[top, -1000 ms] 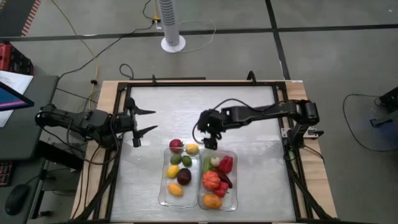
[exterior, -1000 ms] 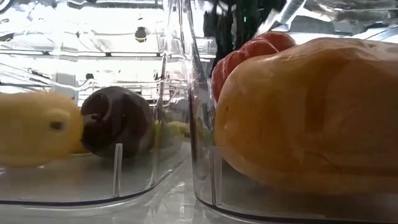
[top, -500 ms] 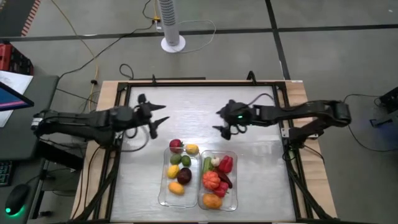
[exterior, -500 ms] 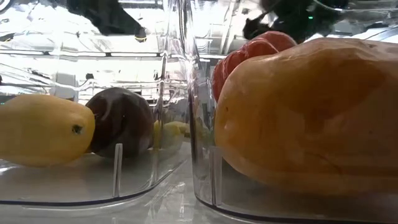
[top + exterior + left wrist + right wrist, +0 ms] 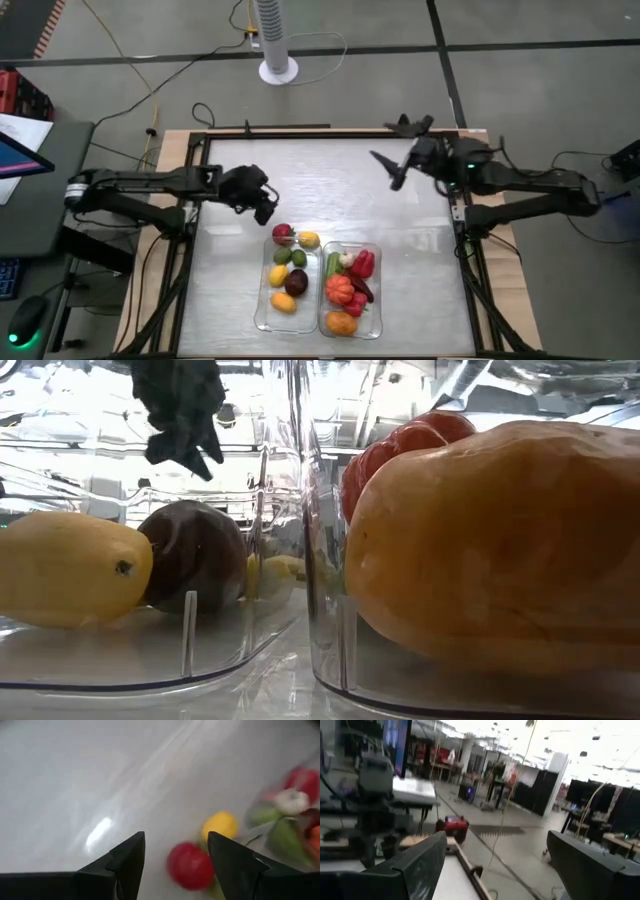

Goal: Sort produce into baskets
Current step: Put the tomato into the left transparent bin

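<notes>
Two clear baskets stand side by side near the table's front: the left basket (image 5: 270,312) and the right basket (image 5: 374,322), both holding produce. A red fruit (image 5: 283,234) and a yellow fruit (image 5: 309,240) lie at the left basket's far end; whether they are inside its rim I cannot tell. My left gripper (image 5: 264,204) hangs open and empty just far-left of the red fruit (image 5: 190,866), which shows between its fingers (image 5: 127,862). It also shows in the low view (image 5: 180,410). My right gripper (image 5: 395,148) is open and empty, raised over the table's far right.
The left basket holds a yellow fruit (image 5: 70,565), a dark maroon one (image 5: 195,555) and green ones. The right basket holds a large orange piece (image 5: 490,550), red ones (image 5: 400,445), a green and a white one (image 5: 292,800). Bare tabletop (image 5: 300,170) lies behind the baskets.
My left gripper has come down, shifting only a little sideways, tipping down over the red fruit. My right gripper has drawn back from the right basket's far end toward the table's far right corner and risen, turning level.
</notes>
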